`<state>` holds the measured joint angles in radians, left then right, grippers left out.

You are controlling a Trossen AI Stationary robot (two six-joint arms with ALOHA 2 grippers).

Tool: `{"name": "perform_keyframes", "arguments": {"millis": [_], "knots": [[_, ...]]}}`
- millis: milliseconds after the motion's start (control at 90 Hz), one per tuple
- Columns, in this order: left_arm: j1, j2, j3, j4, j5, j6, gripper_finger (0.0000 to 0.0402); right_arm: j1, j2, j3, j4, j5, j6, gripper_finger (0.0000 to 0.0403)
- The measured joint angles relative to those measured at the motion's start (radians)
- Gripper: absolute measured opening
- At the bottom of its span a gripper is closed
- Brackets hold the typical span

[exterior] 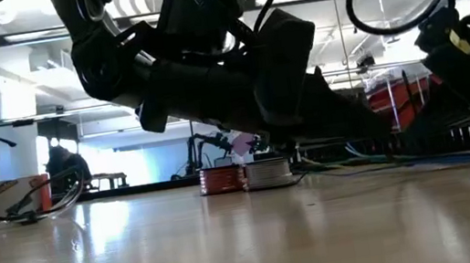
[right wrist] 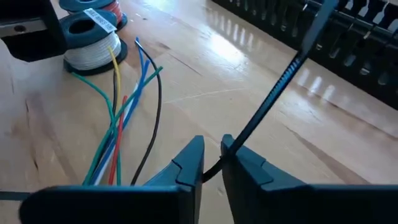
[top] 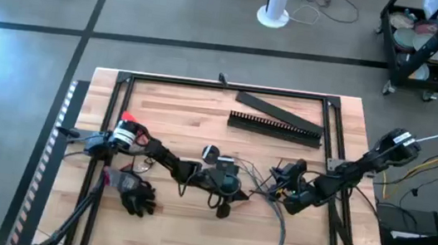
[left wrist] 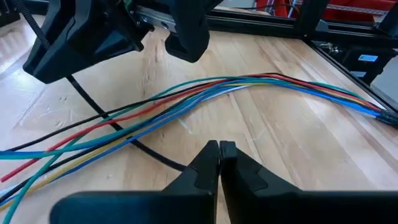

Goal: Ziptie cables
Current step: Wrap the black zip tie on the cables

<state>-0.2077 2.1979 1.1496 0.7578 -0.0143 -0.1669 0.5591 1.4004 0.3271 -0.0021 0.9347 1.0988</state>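
The cables (left wrist: 205,93) are a loose bundle of red, blue, green, yellow and black wires lying flat on the wooden table between my two grippers (top: 257,184). Their free ends (right wrist: 134,81) show in the right wrist view. The ziptie (right wrist: 273,93) is a thin black strip. It rises from my right gripper (right wrist: 212,149), which is open around it. The ziptie's lower stretch (left wrist: 146,151) runs under the cables toward my left gripper (left wrist: 219,148). That gripper is shut, low over the table at the cables' near side. My right gripper has the ziptie between its two open fingers at a point along the strip (right wrist: 233,143). The strip's upper part slants up and away from the fingers, clear of the table. Whether my left gripper touches the ziptie cannot be told, because its own finger (left wrist: 199,171) hides the strip's end.
A long comb-toothed duct (top: 275,128) and a flat black bar (top: 279,109) lie at the table's far side. Wire spools (right wrist: 93,37) stand near the cables' ends. A black glove (top: 136,198) lies at the near left. A grey cable (top: 276,234) curves toward the near edge.
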Motion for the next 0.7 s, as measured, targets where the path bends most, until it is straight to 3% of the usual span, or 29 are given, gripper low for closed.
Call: {"name": "perform_keyframes", "arguments": {"millis": [700], "knots": [[-0.007, 0.000, 0.000, -0.003, 0.001, -0.004, 0.0000, 0.002, -0.109, -0.001, -0.034, 0.038, -0.052, 0.0062]]}}
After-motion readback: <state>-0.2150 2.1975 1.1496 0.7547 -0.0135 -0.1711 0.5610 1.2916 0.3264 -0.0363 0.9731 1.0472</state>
